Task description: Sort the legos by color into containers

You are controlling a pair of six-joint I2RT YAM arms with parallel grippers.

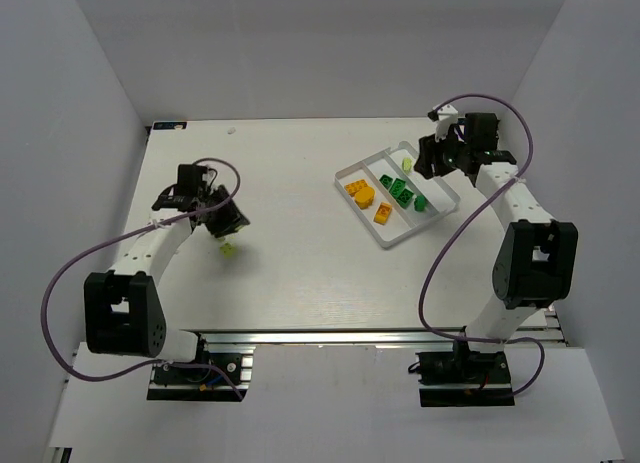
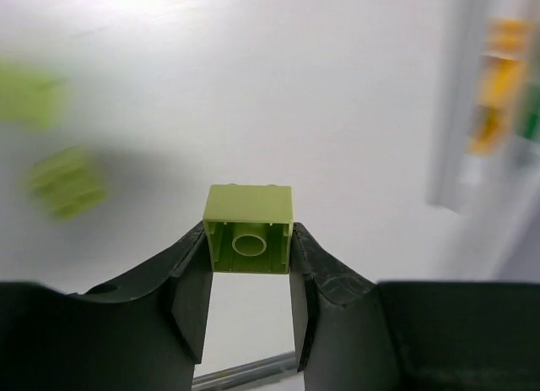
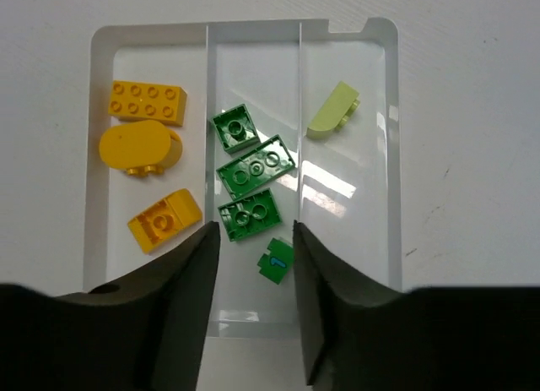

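White tray (image 3: 350, 239) with three long parallel compartments, as seen from the right wrist camera; it lies at the far right of the white table (image 1: 280, 183).

Left compartment (image 3: 105, 197): three orange legos, namely a two-by-four brick (image 3: 148, 102), a rounded piece (image 3: 135, 148) just beside it, and a curved-top piece (image 3: 164, 219) nearer the camera.

Middle compartment (image 3: 253, 62): four dark green bricks, three close together in a column (image 3: 256, 166) and a smaller one (image 3: 276, 261) at the near end.

Right compartment (image 3: 354, 197): a single pale yellow-green sloped piece (image 3: 333, 111).

The right gripper (image 3: 253, 239) hangs above the near end of the middle compartment, jaws partly open and holding nothing. The left gripper (image 2: 249, 252), over the left side of the table and well apart from the tray, is clamped on a pale yellow-green brick (image 2: 249, 218) whose hollow underside faces the wrist camera. Two further yellow-green bricks (image 2: 66, 181) (image 2: 29, 91), blurred, lie on the table at the left of that view.
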